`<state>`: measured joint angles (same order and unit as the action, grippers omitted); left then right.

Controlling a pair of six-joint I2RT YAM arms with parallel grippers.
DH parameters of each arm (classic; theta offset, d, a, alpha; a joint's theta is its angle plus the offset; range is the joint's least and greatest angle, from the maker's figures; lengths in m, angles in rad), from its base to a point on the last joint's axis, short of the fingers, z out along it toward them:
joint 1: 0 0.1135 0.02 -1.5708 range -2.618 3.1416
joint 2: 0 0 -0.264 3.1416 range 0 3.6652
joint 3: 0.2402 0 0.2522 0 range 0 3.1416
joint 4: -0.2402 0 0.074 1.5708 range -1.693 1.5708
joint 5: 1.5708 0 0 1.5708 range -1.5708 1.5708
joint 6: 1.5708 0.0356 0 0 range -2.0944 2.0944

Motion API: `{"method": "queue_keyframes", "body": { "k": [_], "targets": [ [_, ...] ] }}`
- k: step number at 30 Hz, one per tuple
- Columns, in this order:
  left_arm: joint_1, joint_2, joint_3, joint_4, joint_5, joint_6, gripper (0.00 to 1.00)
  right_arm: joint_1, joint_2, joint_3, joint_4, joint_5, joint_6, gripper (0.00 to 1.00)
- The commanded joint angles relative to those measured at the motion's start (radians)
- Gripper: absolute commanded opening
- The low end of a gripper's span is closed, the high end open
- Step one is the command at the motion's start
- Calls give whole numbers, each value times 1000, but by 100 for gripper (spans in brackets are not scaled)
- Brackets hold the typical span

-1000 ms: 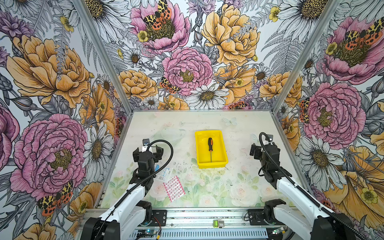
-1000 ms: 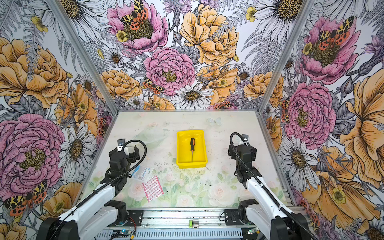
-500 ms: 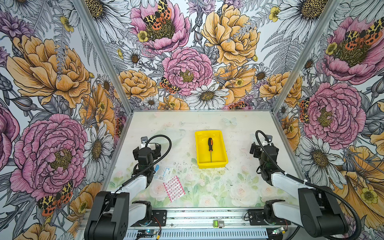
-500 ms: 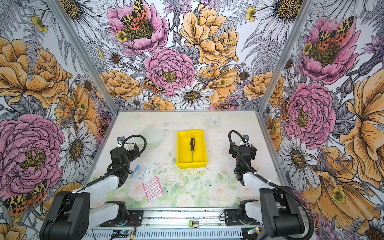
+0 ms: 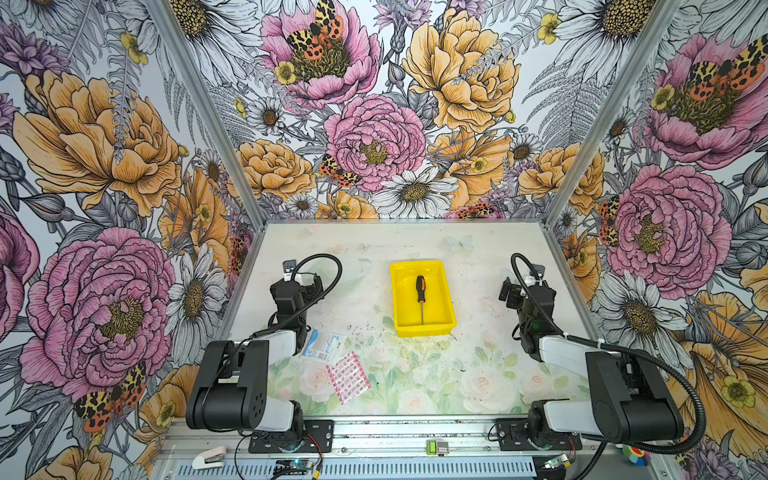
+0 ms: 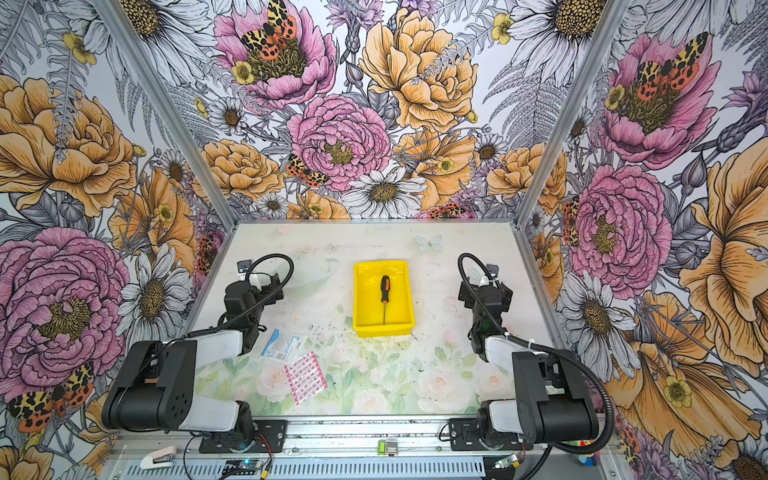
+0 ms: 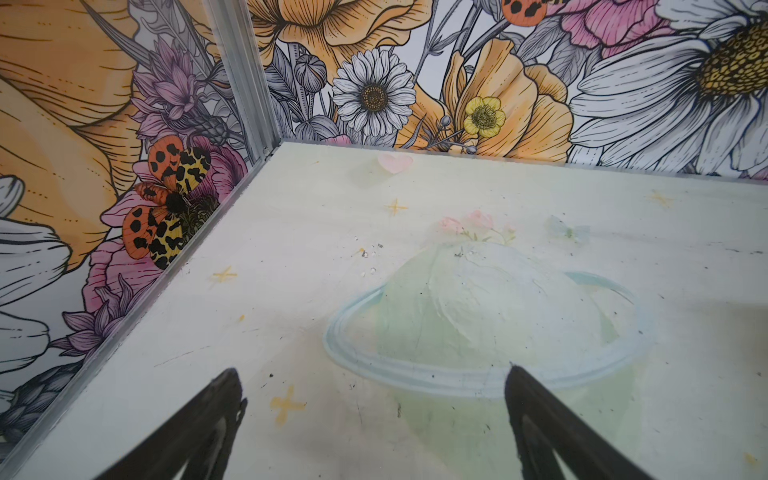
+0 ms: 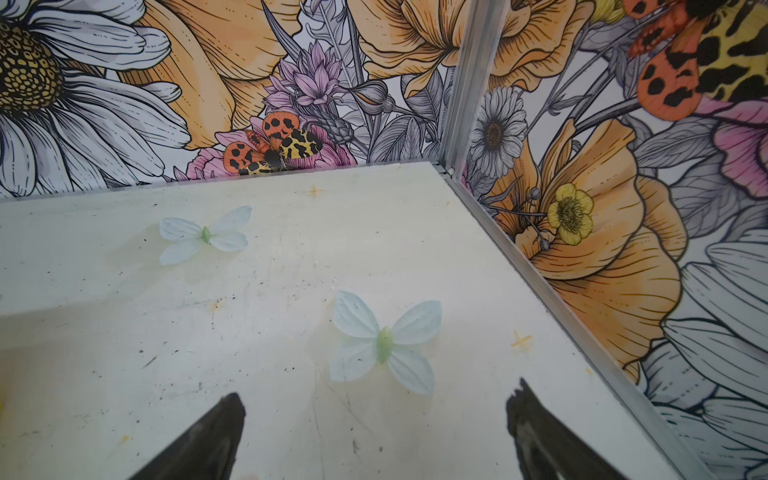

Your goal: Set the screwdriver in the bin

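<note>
The yellow bin (image 5: 401, 299) (image 6: 361, 299) sits at the middle of the table in both top views. Inside it lies the screwdriver (image 5: 420, 297) (image 6: 385, 297), orange-and-black handle toward the back wall, thin shaft toward the front. My left gripper (image 5: 305, 279) (image 7: 372, 376) stands at the left side, well apart from the bin, open over bare table. My right gripper (image 5: 509, 291) (image 8: 376, 399) stands at the right side, also open with nothing between its fingers. Neither wrist view shows the screwdriver, and only a sliver of the bin shows at the left edge of the right one.
A blue-and-white packet (image 5: 323, 344) and a pink patterned sachet (image 5: 348, 377) lie on the table front left, beside the left arm. Flowered walls with metal corner posts (image 7: 241, 79) (image 8: 469, 83) close in the back and sides.
Both arms have reached forward and lowered, with the grippers moving slightly toward the back wall. The screwdriver and bin have not moved.
</note>
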<state>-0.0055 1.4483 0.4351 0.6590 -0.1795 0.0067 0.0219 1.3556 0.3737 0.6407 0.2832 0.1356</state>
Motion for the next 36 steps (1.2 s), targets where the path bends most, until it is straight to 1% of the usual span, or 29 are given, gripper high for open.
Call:
{"method": "queue_keyframes", "body": {
  "k": [1,6,11,22,23,24,25,26,27,28,30,33,36],
  "targets": [
    [15,41,19,76,86,-3,99,-10,21,39,33,-42,-21,99],
    [44,60,4,121,170,-5,99,-16,97,46,97,-35,-25,100],
    [48,63,-8,143,183,-5,99,-16,143,68,103,-62,-37,100],
    [32,88,-33,209,146,0,99,-13,148,56,128,-50,-35,100],
    [34,89,-33,210,149,1,99,-13,154,37,165,-42,-33,99],
    [33,89,-33,209,150,0,99,-12,182,0,260,-32,-36,99],
    [34,89,-33,209,150,1,99,-10,186,-13,302,-25,-40,99],
    [33,89,-33,209,150,1,99,-12,171,3,233,-20,-24,99],
    [34,89,-33,209,150,-1,99,-13,189,4,269,-18,-33,99],
    [34,90,-35,214,149,0,99,-12,177,10,237,-15,-23,100],
    [32,92,-45,237,135,-2,99,-13,182,8,246,-14,-28,100],
    [12,104,-61,289,74,-2,99,-13,176,8,240,-16,-24,99],
    [12,104,-59,283,73,-2,99,-13,174,1,244,-15,-25,99]
  ]
}}
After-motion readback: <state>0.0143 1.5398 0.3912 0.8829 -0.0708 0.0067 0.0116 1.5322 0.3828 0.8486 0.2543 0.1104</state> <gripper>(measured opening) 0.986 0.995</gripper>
